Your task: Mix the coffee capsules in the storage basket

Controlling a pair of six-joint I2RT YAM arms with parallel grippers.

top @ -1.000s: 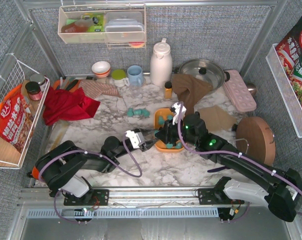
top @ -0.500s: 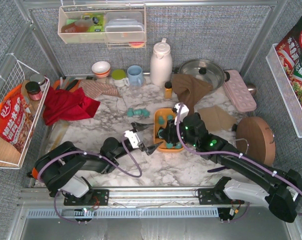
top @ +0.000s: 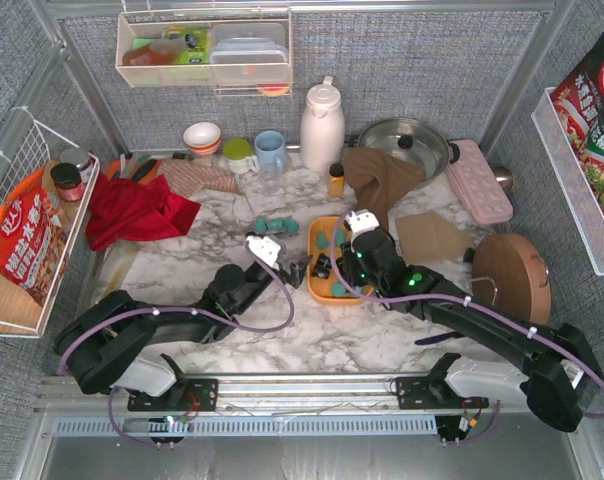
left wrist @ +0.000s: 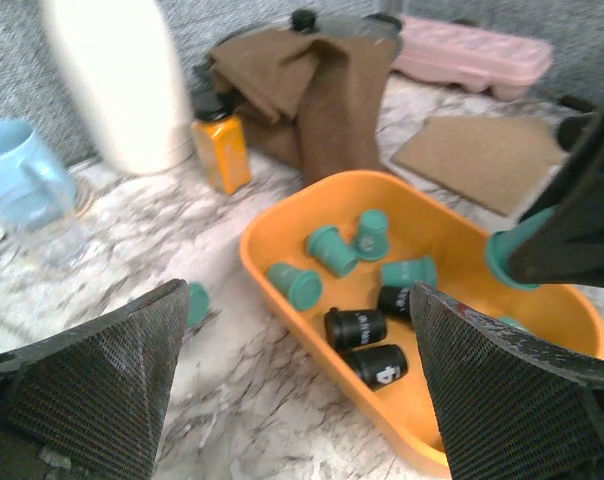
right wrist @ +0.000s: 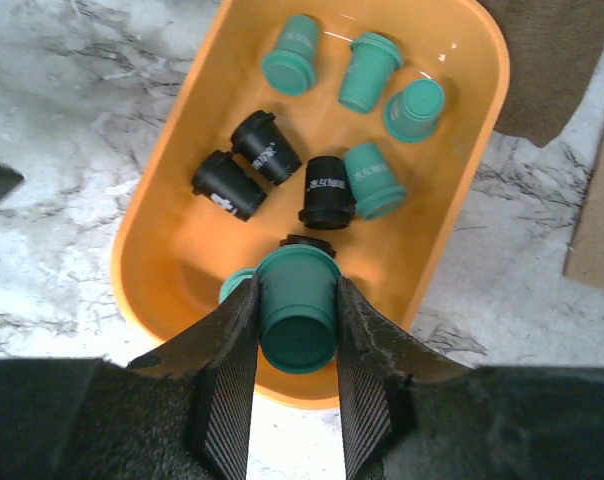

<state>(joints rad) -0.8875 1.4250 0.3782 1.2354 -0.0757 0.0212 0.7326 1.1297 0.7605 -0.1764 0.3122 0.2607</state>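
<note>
The orange storage basket (top: 332, 290) (right wrist: 162, 200) (left wrist: 282, 250) lies mid-table and holds several coffee capsules, teal (right wrist: 367, 72) (left wrist: 332, 250) and black (right wrist: 265, 146) (left wrist: 355, 327). Above the basket's near end my right gripper (top: 334, 266) (right wrist: 298, 305) is shut on one teal capsule (right wrist: 298, 320), held with its base toward the camera. At the basket's left rim my left gripper (top: 300, 268) (left wrist: 297, 300) stands wide open and empty, one finger over the table and the other over the basket. A few teal capsules (top: 272, 226) (left wrist: 194, 302) lie loose on the marble to the left.
A small amber bottle (top: 336, 180) (left wrist: 220, 150), a white flask (top: 322, 127) and a brown cloth (top: 382, 178) stand just behind the basket. A pink tray (top: 479, 180), cardboard (top: 432, 237) and a round wooden board (top: 510, 280) are to the right, a blue mug (top: 271, 150) and red cloth (top: 132, 210) to the left.
My left gripper has opened wide and moved forward along the basket's left side. My right gripper has shifted slightly farther over the basket, still gripping the teal capsule.
</note>
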